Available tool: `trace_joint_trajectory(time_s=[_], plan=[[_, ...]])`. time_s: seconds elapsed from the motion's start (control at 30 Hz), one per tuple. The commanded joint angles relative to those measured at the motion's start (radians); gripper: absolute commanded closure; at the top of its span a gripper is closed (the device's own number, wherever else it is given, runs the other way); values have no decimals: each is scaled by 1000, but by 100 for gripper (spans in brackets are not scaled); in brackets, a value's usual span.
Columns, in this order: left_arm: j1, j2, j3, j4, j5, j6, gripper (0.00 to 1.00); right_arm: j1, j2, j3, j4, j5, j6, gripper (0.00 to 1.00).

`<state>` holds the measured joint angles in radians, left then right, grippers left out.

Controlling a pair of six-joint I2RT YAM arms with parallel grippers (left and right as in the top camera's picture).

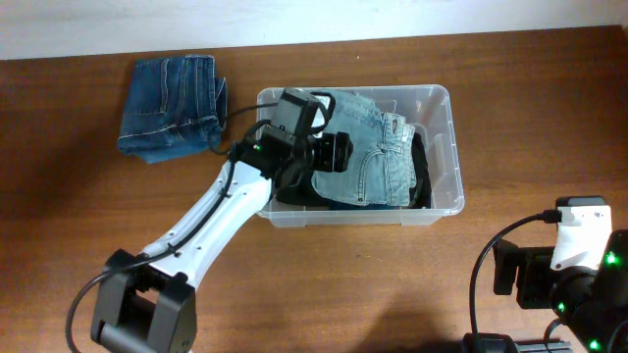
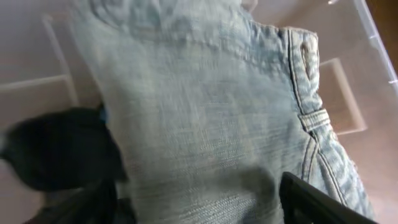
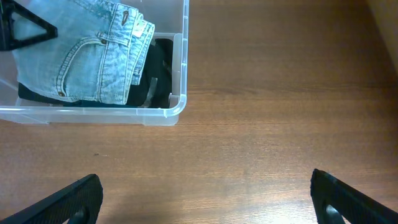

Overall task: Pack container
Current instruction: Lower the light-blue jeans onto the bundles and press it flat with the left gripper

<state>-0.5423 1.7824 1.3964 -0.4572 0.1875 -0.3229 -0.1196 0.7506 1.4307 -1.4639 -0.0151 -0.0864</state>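
Two pairs of jeans are in view. The dark jeans (image 1: 172, 106) lie folded on the table (image 1: 392, 284), just left of the container (image 1: 353, 217). The pale jeans (image 1: 378, 157) lie inside the container on a black garment (image 1: 420, 175). The container sits toward the table's far edge. The left gripper (image 1: 332, 152) reaches into the container's left half, close above the pale jeans. Its fingers are spread wide and pinch nothing. The right gripper (image 3: 205, 199) hangs well to the right of the container on its near side, fingers fully apart and empty, above the wood.
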Motion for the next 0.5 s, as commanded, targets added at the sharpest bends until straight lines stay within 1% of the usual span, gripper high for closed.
trace_joint_trajectory(time_s=[0.0,0.1,0.13,0.2,0.23,0.27,0.33,0.37,0.4,0.47], plan=[[3,-36,134,-55,-116,133,14,8,-6,10,2,12,2,2],[3,-47,238,-110,-143,173,14,8,-6,10,2,12,2,2],[3,-47,274,-132,-142,176,17,8,-6,10,2,12,2,2],[3,-47,319,-164,-142,176,33,8,-6,10,2,12,2,2],[3,-47,326,-170,-139,176,46,8,-6,10,2,12,2,1],[2,-47,326,-175,-139,175,63,8,-6,10,2,12,2,2],[2,-39,320,-196,-139,175,85,8,-6,10,2,12,2,2],[2,-29,318,-213,-139,175,94,8,-6,10,2,12,2,2],[2,-18,316,-227,-139,175,99,8,-6,10,2,12,2,2],[-2,15,309,-249,-127,176,99,8,-6,10,2,12,2,2]])
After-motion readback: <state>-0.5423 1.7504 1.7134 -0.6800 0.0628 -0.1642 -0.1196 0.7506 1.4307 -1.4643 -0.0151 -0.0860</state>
